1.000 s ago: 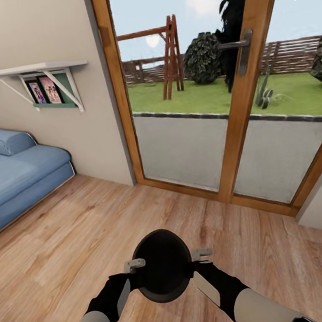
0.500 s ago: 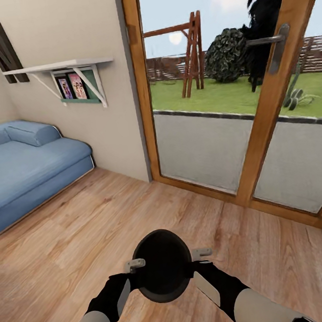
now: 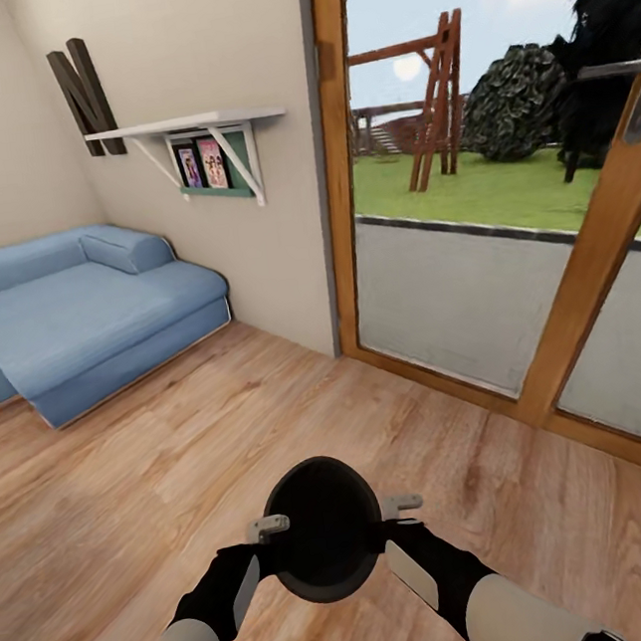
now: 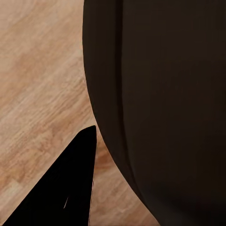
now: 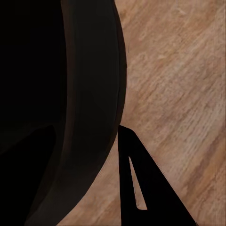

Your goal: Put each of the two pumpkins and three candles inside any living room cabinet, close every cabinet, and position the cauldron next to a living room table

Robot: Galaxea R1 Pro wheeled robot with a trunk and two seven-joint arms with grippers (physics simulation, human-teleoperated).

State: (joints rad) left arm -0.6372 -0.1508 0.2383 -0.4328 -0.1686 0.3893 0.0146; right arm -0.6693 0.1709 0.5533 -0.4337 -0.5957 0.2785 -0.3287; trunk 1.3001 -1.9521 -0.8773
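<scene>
Cauldron [image 3: 326,540] squeezed between left fingers [image 3: 270,527] and right fingers [image 3: 397,504], mouth up, equally near both; no table ahead.

Matte black on the cauldron [image 3: 324,536], smooth, no shine, dull dark wall up close in the left wrist view. Warm wood-grain planks across the floor [image 3: 132,504], satin at most. Soft blue cloth on the sofa [image 3: 70,321]. Varnished orange wood round the glazed door frame [image 3: 341,158]. Flat painted white shelf [image 3: 186,124].
</scene>
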